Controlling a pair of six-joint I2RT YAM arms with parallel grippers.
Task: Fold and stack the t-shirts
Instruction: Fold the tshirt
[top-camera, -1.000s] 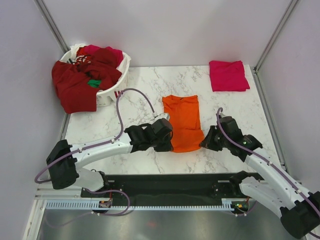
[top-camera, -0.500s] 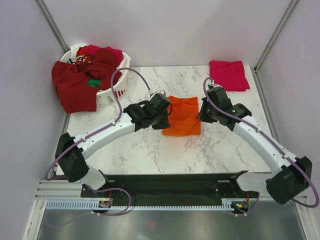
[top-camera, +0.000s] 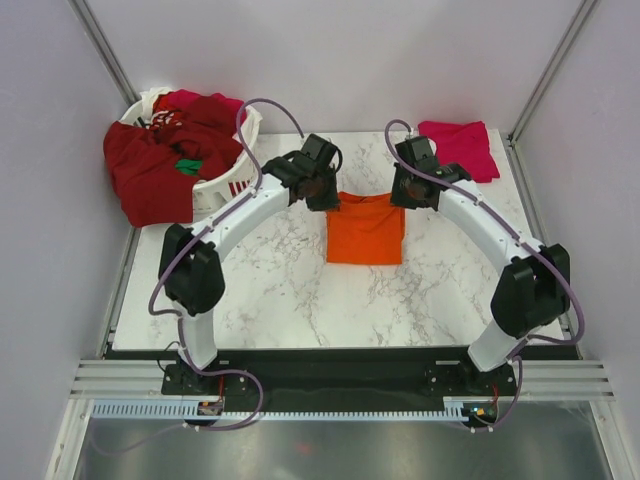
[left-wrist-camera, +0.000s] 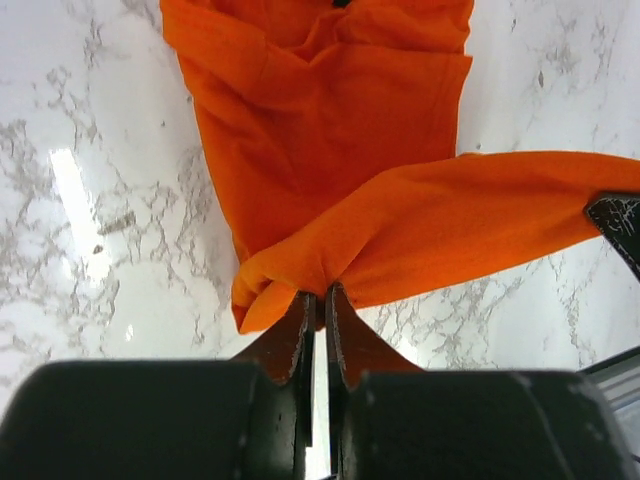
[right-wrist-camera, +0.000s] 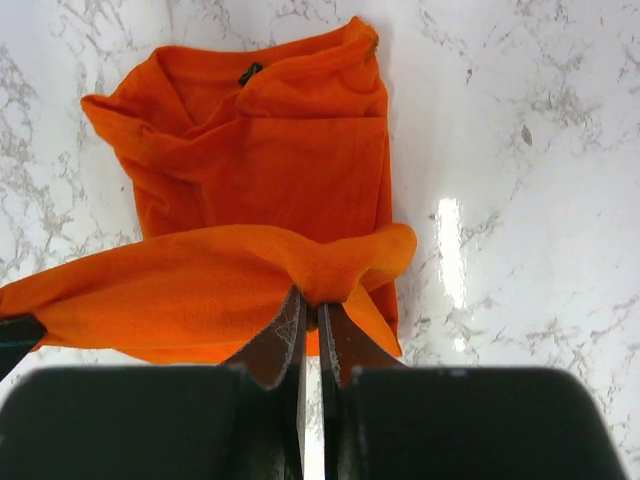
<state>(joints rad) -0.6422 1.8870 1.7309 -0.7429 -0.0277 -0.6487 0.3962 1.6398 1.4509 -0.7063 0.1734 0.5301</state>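
1. Top view: a white marble table (top-camera: 260, 290) stands between pale walls (top-camera: 330, 60). A white basket (top-camera: 215, 190) heaped with dark red shirts (top-camera: 150, 175) sits at the far left, and a folded magenta shirt (top-camera: 458, 150) lies at the far right. The orange t-shirt (top-camera: 366, 232) lies mid-table, doubled over.
2. Left wrist: the left gripper (left-wrist-camera: 320, 300) is pinched tight on one orange corner, raised above the lower layer.
3. Right wrist: the right gripper (right-wrist-camera: 310, 312) is clamped on the other corner, with the hem slung between the two.

In the top view the left hand (top-camera: 330, 195) and right hand (top-camera: 403, 195) cover the far edge of the orange t-shirt (top-camera: 367, 235), so their fingertips are unseen there. The left wrist view cuts that shirt off at the top edge. Upper left, dark red t-shirts (top-camera: 150, 175) bury most of the basket (top-camera: 228, 183); the green t-shirt (top-camera: 188, 166) shows only as a small patch.
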